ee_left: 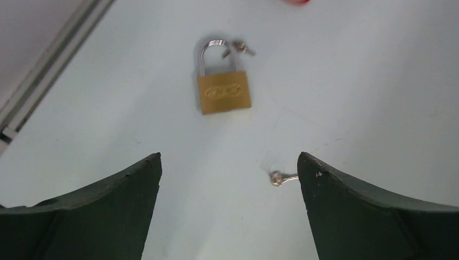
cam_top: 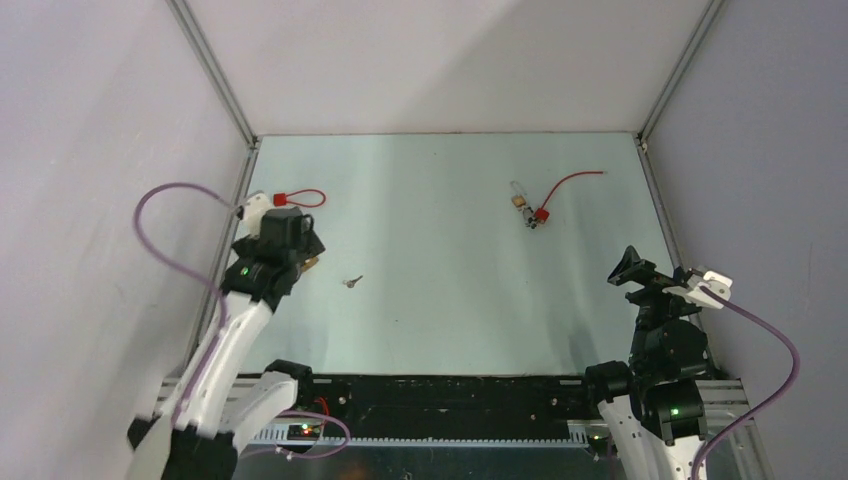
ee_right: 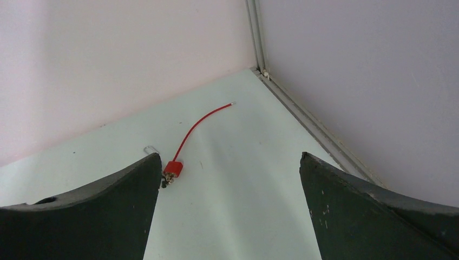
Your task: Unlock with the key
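The tiny silvery-grey metal key [cam_top: 352,282] lies flat on the pale green table [cam_top: 450,300], in its near-left part, just to the right of the left gripper [ee_left: 228,162]. That gripper hangs well above the surface with its dark fingers [ee_left: 108,206] spread wide and nothing between them. In the left wrist view the key's round head sits just beside the inner edge of the right-hand finger, though they do not touch. Beyond the fingertips lies a small brass padlock with a silver shackle [ee_left: 223,92], apart from the key. A red plastic tag with a red wire loop [cam_top: 290,199] lies farther left. The right gripper [ee_right: 230,157] is raised at the near right, also open and empty. A second small padlock [cam_top: 519,201] lies at the far right, touching a red tag with a trailing red wire [ee_right: 173,168].
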### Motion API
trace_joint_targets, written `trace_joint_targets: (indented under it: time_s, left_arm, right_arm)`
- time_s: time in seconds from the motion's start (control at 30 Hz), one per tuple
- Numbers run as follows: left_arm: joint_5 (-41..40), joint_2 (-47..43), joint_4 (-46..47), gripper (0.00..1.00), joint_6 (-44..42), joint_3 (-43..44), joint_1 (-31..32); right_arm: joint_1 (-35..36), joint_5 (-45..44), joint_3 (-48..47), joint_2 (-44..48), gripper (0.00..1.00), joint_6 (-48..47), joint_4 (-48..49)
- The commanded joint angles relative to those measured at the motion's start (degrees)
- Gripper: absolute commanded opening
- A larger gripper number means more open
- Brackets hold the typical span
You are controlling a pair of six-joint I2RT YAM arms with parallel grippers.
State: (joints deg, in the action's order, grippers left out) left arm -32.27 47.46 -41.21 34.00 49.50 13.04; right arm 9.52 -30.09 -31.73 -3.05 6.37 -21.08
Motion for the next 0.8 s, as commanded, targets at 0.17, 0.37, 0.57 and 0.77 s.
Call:
trace_joint_targets:
  time_s: [0.17, 0.37, 0.57, 0.77]
  left_arm:
    - [5.4, 31.1, 0.5, 0.98, 5.6, 5.8, -8.3]
    - [10.0, 44.6, 1.3, 0.98, 2.8, 12.0, -11.6]
    - [15.5, 52.6, 1.5, 0.98, 4.0, 16.2, -15.7]
    - [16.9, 55.9, 1.6, 0.98, 5.4, 16.4, -18.4]
  right_arm:
    - [-0.2, 0.8, 0.0, 0.8, 1.0, -0.5, 1.5]
    - [-0.2, 0.3, 0.1, 1.5, 1.0, -0.5, 1.4]
    - [-0.2, -0.3, 0.2, 1.8, 1.0, -0.5, 1.3]
    - [-0.2, -0.9, 0.2, 1.8, 1.0, -0.4, 1.2]
